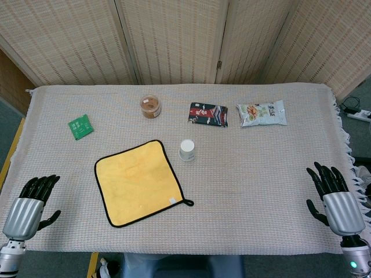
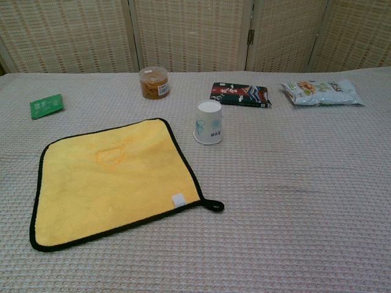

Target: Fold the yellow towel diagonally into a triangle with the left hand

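At the desk's near left corner the left hand (image 1: 26, 211) rests empty, fingers spread wide. Right of it the yellow towel (image 1: 139, 182) lies flat and unfolded, a paper cup (image 1: 186, 150) just beyond its far right corner. Well apart at the near right, the right hand (image 1: 336, 200) is likewise spread wide and empty.

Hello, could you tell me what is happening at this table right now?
Nothing is being handled yet. The square yellow towel with black trim lies flat and unfolded on the woven table cloth, its hanging loop at the near right corner. The left robot hand and the right robot hand rest open at the table's near corners, both apart from the towel. A white paper cup stands just beside the towel's far right corner.
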`<state>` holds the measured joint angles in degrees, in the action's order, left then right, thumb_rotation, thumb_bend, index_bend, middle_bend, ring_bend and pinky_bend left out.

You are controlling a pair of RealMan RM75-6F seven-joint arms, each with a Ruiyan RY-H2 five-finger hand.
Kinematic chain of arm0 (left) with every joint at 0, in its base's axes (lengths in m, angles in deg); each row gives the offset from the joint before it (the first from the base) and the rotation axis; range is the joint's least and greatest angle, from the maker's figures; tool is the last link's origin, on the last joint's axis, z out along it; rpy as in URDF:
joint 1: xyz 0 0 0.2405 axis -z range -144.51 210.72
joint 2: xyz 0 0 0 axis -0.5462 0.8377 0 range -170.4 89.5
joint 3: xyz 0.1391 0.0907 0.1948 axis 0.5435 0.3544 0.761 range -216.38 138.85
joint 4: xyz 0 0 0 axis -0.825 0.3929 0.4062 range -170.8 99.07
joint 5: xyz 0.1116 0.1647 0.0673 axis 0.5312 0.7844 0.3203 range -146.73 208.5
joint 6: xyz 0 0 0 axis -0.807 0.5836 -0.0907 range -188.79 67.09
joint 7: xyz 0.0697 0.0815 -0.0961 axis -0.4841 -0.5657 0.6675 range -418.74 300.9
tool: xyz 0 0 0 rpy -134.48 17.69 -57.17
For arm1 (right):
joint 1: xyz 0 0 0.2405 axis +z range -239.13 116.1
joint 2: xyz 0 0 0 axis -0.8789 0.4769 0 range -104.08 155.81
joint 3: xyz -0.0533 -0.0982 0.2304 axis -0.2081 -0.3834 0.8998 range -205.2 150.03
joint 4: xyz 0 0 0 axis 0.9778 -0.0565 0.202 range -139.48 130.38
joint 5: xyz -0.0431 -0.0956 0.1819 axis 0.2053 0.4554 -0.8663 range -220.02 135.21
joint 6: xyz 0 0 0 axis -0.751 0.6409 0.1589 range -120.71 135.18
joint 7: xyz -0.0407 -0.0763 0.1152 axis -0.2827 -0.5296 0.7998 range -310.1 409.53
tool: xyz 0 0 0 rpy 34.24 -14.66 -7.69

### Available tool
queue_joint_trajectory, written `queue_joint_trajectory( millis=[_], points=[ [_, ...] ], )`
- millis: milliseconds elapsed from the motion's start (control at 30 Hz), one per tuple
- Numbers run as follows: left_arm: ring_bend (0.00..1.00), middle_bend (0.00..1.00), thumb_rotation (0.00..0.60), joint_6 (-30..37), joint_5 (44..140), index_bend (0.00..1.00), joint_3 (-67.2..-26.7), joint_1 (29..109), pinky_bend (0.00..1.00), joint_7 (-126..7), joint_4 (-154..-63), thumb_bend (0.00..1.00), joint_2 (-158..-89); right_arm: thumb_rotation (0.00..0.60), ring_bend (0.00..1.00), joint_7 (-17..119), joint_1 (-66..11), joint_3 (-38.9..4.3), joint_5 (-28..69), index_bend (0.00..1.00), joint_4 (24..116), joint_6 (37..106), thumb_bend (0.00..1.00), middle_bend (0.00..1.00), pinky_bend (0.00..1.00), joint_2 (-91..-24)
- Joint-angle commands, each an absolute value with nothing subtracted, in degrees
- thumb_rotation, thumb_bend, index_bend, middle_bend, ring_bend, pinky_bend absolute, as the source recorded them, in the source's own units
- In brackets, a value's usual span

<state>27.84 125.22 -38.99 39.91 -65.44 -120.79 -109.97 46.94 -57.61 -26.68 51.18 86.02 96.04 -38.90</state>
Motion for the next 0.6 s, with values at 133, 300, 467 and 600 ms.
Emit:
queue_joint_trajectory(
  millis=[133,300,467,600],
  points=[
    [0.17,0.17,0.600,27.9,125.7,0.13,-38.9,40.1,0.18,-66.5,-120.7,0.25,-110.6,0.600,0.00,47.2,-58.1,-27.4,52.6,0.00,86.5,97.0,0.45,0.00,0.00,-38.6],
    [0.17,0.17,0.600,26.9,125.8,0.13,-37.9,40.0,0.19,-66.5,-120.9,0.25,-110.6,0.600,0.00,46.6,-58.7,-27.9,54.2,0.00,86.5,98.4,0.45,0.00,0.00,-38.6],
    [0.21,0.24,0.600,27.9,130.3,0.16,-35.9,40.3,0.28,-64.1,-118.2,0.25,-111.5,0.600,0.00,46.8,-59.6,-28.0,55.1,0.00,86.7,100.4,0.45,0.00,0.00,-38.4],
    [0.50,0.47,0.600,33.6,136.7,0.25,-35.2,40.7,0.57,-60.7,-107.6,0.25,-115.6,0.600,0.00,45.7,-59.6,-27.7,55.3,0.00,86.6,100.6,0.45,0.00,0.00,-38.8]
  ],
)
